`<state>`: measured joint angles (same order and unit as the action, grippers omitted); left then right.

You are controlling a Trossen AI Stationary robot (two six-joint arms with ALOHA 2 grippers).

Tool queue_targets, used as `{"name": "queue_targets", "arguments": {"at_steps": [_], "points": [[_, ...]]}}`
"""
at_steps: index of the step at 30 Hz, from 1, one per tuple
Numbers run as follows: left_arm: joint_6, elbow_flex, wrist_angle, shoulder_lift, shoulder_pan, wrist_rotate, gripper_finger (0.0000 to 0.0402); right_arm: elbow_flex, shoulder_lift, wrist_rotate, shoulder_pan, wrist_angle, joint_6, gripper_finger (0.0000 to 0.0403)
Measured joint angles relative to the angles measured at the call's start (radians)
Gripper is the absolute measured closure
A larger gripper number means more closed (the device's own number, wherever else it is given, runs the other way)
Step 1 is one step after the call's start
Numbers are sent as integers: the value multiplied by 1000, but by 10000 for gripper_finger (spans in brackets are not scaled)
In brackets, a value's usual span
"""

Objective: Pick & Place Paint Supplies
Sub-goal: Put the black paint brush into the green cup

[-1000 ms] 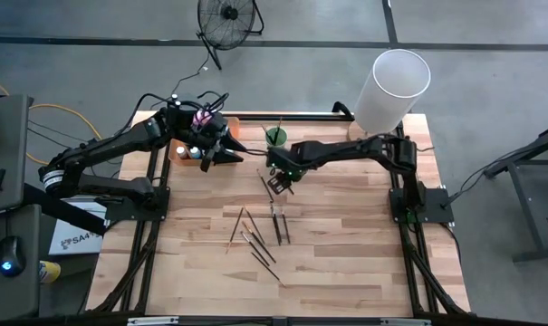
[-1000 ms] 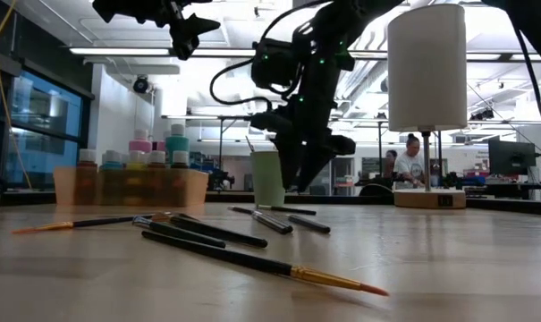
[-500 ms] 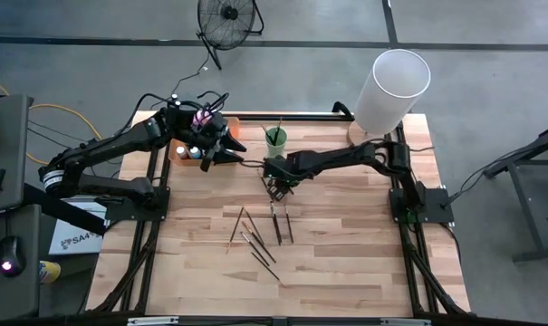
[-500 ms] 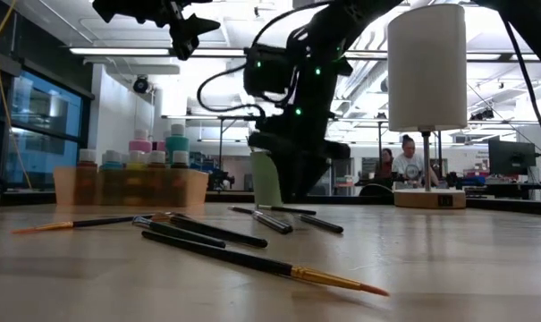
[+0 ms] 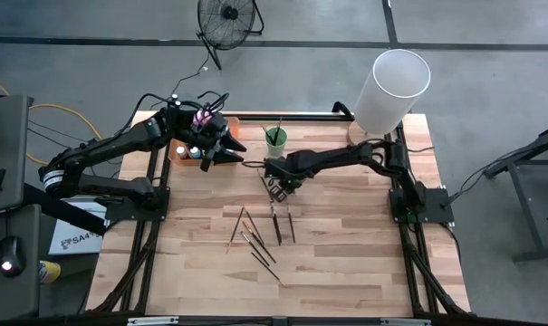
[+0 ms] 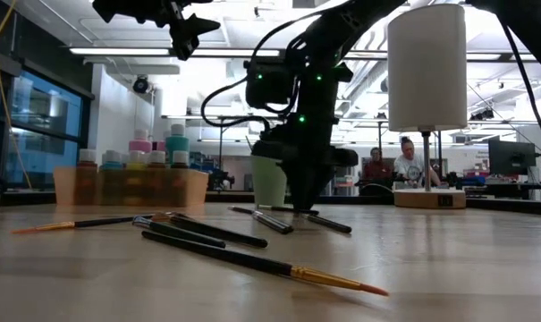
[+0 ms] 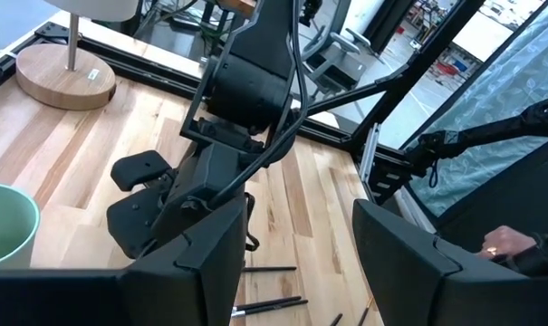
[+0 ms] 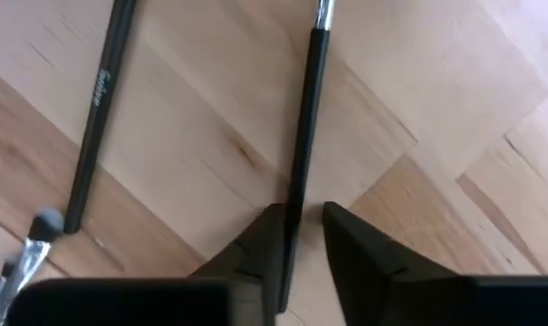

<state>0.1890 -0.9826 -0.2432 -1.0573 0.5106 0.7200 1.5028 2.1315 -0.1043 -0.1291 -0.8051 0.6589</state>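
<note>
Wood-slat table [image 5: 346, 254] in a big open workshop, lit from the ceiling; two ppl [image 6: 411, 161] sit far behind it in the low view.

Your target brush [image 8: 305, 118] lies flat on the boards near the table's middle, just in front of the green cup [image 5: 275, 138]. R gripper [image 8: 301, 217] is down at the tabletop w/ one finger each side of the dark handle. The handle sits against one finger [image 8: 264, 240], and a sliver of wood shows next to the other. You can't tell from this whether it's actually pinched.

A second brush [image 8: 97, 127] lies just beside it, apart and not touching. The other brushes [image 5: 255, 237] are scattered loose toward the front of the table, some crossing each other.

Paint bottles [image 6: 131, 161] stand packed in the orange tray [image 6: 190, 190] at the back L, w/ a pink and a teal cap rising above the pale ones.

L gripper [image 5: 226, 149] hangs up in the air by the tray, claws [image 7: 210, 254] spread, nothing in them.

White cylinder lamp [image 5: 396, 86] stands at the back R corner.
</note>
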Motion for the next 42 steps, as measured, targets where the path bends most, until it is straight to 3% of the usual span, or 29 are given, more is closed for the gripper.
{"name": "queue_targets", "arguments": {"at_steps": [4,7,14,32,36,42], "points": [[0,0,0,0,0,0,202,0,0,51,0,-28,2,388],[0,0,0,0,0,0,202,0,0,91,6,-71,18,394],[0,0,0,0,0,1,202,-7,-25,208,26,-132,57,397],[0,0,0,0,0,3,202,-5,-121,136,61,-73,178,401],[0,0,0,0,0,3,202,-5,-122,165,59,40,231,401],[0,0,0,0,0,4,202,-5,-122,227,82,-15,319,384]]}}
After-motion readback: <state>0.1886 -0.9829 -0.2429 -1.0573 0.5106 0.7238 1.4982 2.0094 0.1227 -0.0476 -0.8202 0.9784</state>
